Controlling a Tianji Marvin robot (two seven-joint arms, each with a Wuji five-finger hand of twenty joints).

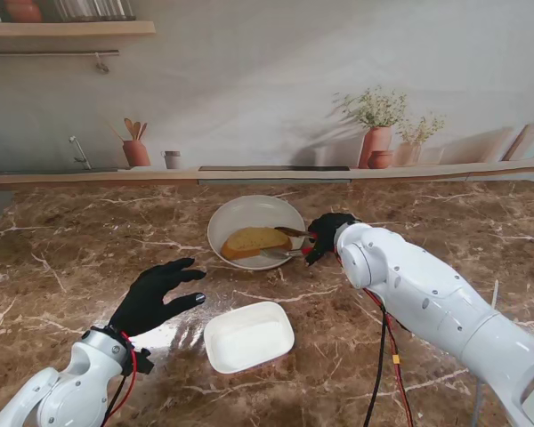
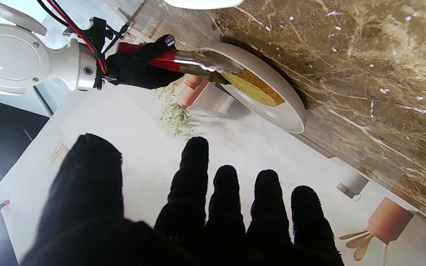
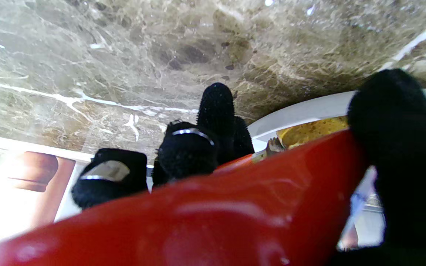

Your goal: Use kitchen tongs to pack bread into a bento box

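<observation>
- Right hand (image 1: 327, 233), stand view: closed round the red grips of the tongs (image 1: 289, 243), whose metal arms reach into the bowl (image 1: 240, 212) and straddle the bread (image 1: 254, 241), one arm on its far side and one on its near side. Judged: positioned to pinch the slice; lift not yet made.
- Left hand (image 1: 156, 294), same view: spread wide, holding nothing, hovering over the surface (image 1: 71, 249) to the left of the box (image 1: 248, 336). Judged: kept clear of the work, or ready to steady the box.
- Box: white, nothing in it, nearer to me than the bowl and apart from it. The path from bowl to box appears unobstructed; the bowl rim must be cleared on the way out.
- Backdrop behind the surface shows printed pots and a shelf; none interferes.
- Left wrist view: left fingers (image 2: 194, 173) are parted with nothing between them. Right hand (image 2: 139, 66) grips the red handles; metal tong arms (image 2: 205, 66) lie against the bread (image 2: 253, 87) in the bowl (image 2: 283, 114). Whether they press the slice cannot be told.
- Right wrist view: red handle (image 3: 216, 214) fills the frame, with fingers (image 3: 216, 107) curled over it. Bread (image 3: 311, 131) and bowl rim (image 3: 301, 109) show beyond. Tong tips are mostly hidden.
</observation>
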